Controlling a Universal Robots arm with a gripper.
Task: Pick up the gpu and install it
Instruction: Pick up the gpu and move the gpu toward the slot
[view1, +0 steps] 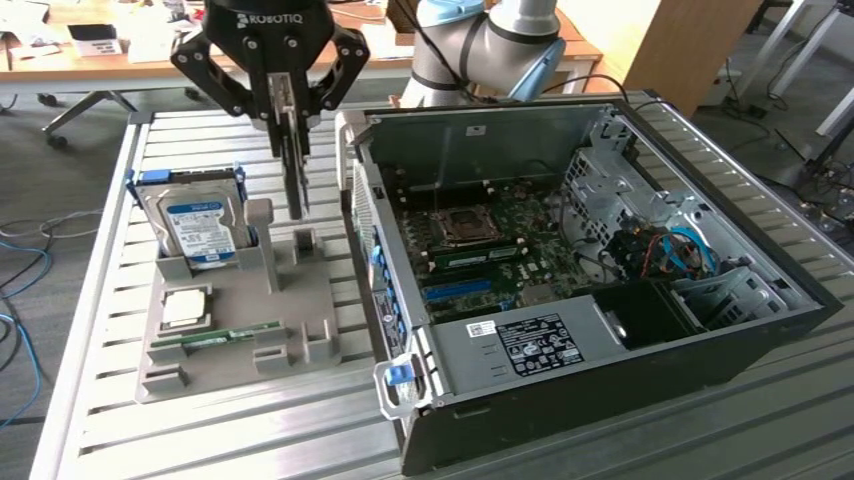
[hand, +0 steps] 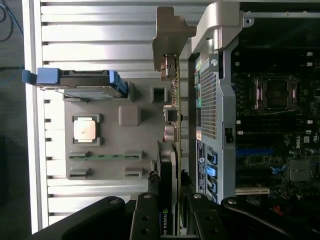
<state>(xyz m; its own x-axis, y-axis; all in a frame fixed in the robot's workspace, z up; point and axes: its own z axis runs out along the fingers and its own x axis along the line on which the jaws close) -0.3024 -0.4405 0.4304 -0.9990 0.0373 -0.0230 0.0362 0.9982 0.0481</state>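
Observation:
The gpu (view1: 294, 170) hangs on edge in the air, a thin dark card with its silver-grey end bracket (hand: 167, 35) at the far end. My gripper (view1: 284, 115) is shut on its upper edge. The card is lifted clear of the grey holder tray (view1: 307, 300) and hovers just outside the open computer case (view1: 587, 250), on the exterior view's left of the case wall. In the wrist view the gpu (hand: 168, 165) runs edge-on between my gripper (hand: 170, 205) fingers, alongside the case's rear panel. The motherboard (view1: 494, 250) lies exposed inside, with a blue slot (hand: 255, 150).
On the holder tray stand a silver hard drive with a blue label (view1: 200, 225), a square processor (view1: 184, 308) and a green memory stick (view1: 214, 338). The case's raised side wall (view1: 358, 170) is close to the card. Everything rests on a slatted metal table (view1: 107, 400).

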